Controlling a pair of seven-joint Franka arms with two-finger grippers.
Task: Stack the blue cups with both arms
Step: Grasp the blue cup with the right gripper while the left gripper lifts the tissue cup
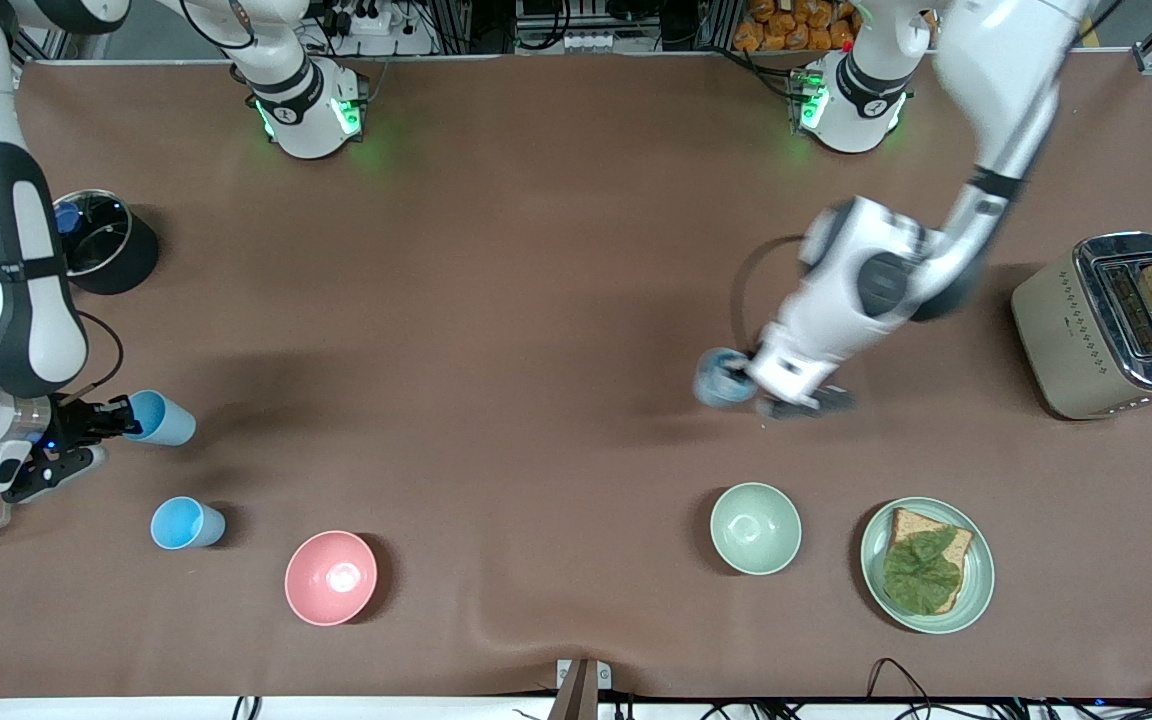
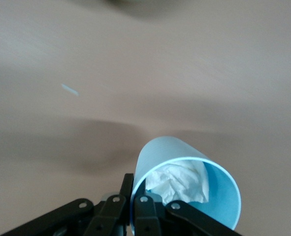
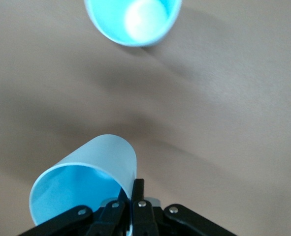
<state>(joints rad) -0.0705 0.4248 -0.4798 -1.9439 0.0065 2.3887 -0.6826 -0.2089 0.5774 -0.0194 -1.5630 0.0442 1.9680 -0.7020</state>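
We see a small sky-blue plastic tumbler (image 1: pixel 186 523) standing empty on the brown table (image 1: pixel 496 300). Above the table, the right gripper (image 1: pixel 114 418) pinches an empty, tilted light-blue plastic cup (image 1: pixel 162 418); the left gripper (image 1: pixel 751 383) clamps a paler grey-blue cup (image 2: pixel 194 184) holding crumpled white paper (image 2: pixel 177 182).

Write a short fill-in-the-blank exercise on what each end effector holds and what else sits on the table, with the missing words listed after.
1. The left end effector grips a small tapered light-blue plastic cup with crumpled white ____ inside.
2. The right end effector is shut on the rim of a second blue plastic cup, which is ____ inside.
3. A third blue cup stands upright beside the round ____ bowl.
4. The pale green plate holds bread topped with a green ____.

Missing words: paper; empty; pink; leaf
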